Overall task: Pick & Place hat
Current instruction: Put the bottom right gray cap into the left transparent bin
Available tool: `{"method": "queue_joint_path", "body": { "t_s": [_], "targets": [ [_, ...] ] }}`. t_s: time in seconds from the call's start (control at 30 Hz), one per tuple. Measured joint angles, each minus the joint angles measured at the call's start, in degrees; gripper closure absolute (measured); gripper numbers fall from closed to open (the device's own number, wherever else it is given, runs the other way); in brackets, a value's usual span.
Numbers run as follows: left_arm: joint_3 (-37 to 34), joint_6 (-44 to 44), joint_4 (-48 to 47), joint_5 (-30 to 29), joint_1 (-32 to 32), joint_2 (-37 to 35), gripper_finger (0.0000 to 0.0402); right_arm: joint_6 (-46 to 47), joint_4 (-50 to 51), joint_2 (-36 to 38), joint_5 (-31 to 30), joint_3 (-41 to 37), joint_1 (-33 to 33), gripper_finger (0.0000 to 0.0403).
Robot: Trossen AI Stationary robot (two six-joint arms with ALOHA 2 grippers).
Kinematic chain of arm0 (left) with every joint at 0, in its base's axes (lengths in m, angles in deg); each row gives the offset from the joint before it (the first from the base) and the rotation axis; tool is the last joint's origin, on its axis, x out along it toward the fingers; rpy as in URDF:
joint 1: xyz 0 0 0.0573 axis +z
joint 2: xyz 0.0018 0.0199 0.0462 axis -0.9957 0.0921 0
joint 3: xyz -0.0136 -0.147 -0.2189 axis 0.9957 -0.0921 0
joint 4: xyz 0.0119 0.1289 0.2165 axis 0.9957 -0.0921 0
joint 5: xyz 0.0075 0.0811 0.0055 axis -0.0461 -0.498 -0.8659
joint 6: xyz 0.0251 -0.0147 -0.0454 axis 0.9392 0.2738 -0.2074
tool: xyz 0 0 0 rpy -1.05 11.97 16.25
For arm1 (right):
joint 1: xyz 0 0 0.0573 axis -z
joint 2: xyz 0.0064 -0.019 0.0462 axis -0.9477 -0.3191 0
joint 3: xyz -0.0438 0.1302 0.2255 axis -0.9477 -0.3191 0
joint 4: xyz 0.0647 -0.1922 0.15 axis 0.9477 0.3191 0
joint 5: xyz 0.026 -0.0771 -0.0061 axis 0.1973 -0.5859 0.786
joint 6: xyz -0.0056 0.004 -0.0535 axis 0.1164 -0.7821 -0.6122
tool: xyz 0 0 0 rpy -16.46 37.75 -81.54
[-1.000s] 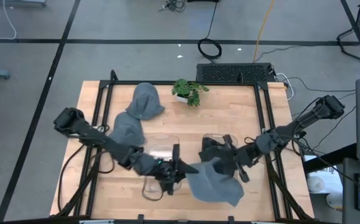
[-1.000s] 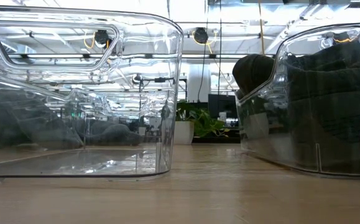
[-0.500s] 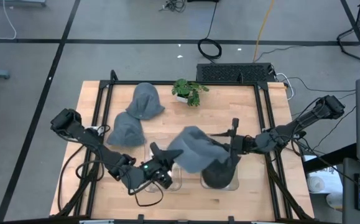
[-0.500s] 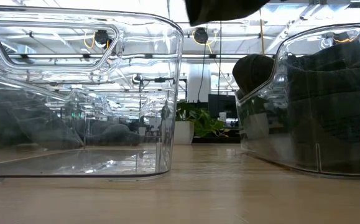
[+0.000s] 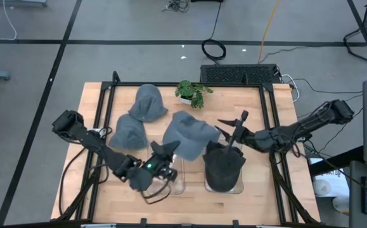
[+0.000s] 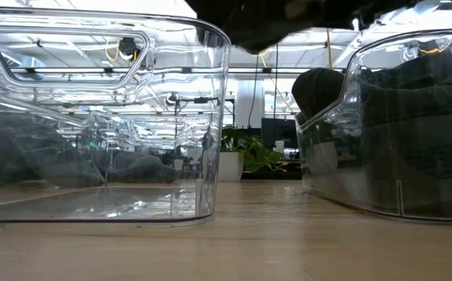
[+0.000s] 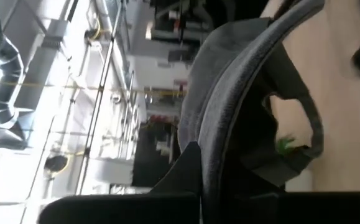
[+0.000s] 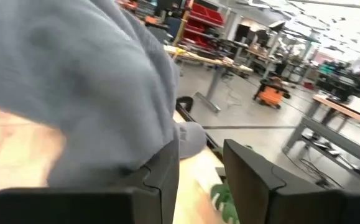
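A pale butcher-block wooden bench [image 5: 259, 120] with a black metal frame carries two clear, hard plastic bins with rounded corners. The right clear bin [image 6: 413, 133] is packed with a dark charcoal hat [image 5: 224, 168]; the left clear bin [image 6: 101, 117] shows no hat inside in the low view. Above the bins, a soft grey brimmed hat [image 5: 186, 134] hangs in the air, slumped and folded, clear of the bench top. The left gripper [image 5: 167, 152] has its jaws pressed tight on the hat's brim, the smooth fabric held between the dark fingers in the left wrist view. The right gripper [image 5: 234, 126] sits just beside the hat's far edge; its jaws stand parted, with a clear gap between the two flat black fingers [image 8: 254, 180], and hold nothing. Two more limp grey hats [image 5: 139, 117] lie bunched near the bench's back-left corner. A small leafy green potted plant [image 5: 193, 93] stands by the back edge.
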Motion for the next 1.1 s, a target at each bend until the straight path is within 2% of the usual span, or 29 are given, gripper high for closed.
{"method": "queue_joint_path", "body": {
  "t_s": [0.13,0.23,0.3,0.37,0.43,0.5,0.67,0.77,0.87,0.97,1.1],
  "targets": [
    [0.00,0.23,-3.94,-0.46,2.29,0.00,0.0392,-0.98,0.25,0.49,0.20,-0.04,4.80,0.0287],
    [0.00,1.03,-7.30,-0.28,4.43,0.00,0.0392,-2.58,0.22,1.56,0.31,1.14,10.90,0.0287],
    [0.00,1.50,-9.60,-0.12,5.78,0.00,0.0392,-1.81,1.07,2.66,3.12,1.87,15.73,0.0287],
    [-0.01,1.67,-11.74,0.05,6.90,0.00,0.0392,2.64,5.47,3.39,12.89,3.28,21.56,0.0287],
    [0.00,1.90,-12.78,0.17,7.57,0.00,0.0392,9.06,10.28,3.37,26.94,4.47,28.04,0.0290],
    [-0.02,2.73,-12.69,0.86,7.81,0.00,0.0392,14.60,10.92,2.43,38.91,4.69,34.31,0.0294],
    [0.00,3.44,-12.55,1.43,7.05,0.00,0.0392,24.40,9.40,-0.79,58.79,4.69,46.72,0.0281],
    [0.00,4.10,-12.56,1.66,5.91,0.00,0.0392,31.97,4.36,-3.96,73.47,4.76,50.70,0.0251],
    [0.00,4.51,-12.55,1.73,4.59,0.00,0.0392,37.96,-3.23,-8.14,86.16,4.75,50.88,0.0211],
    [0.11,4.67,-12.63,1.84,3.63,0.00,0.0392,42.68,-10.13,-12.40,93.28,4.78,49.13,0.0170],
    [1.75,4.76,-12.63,1.82,2.59,0.02,0.0392,42.16,-10.85,-17.61,93.26,4.80,46.98,0.0127]
  ]
}}
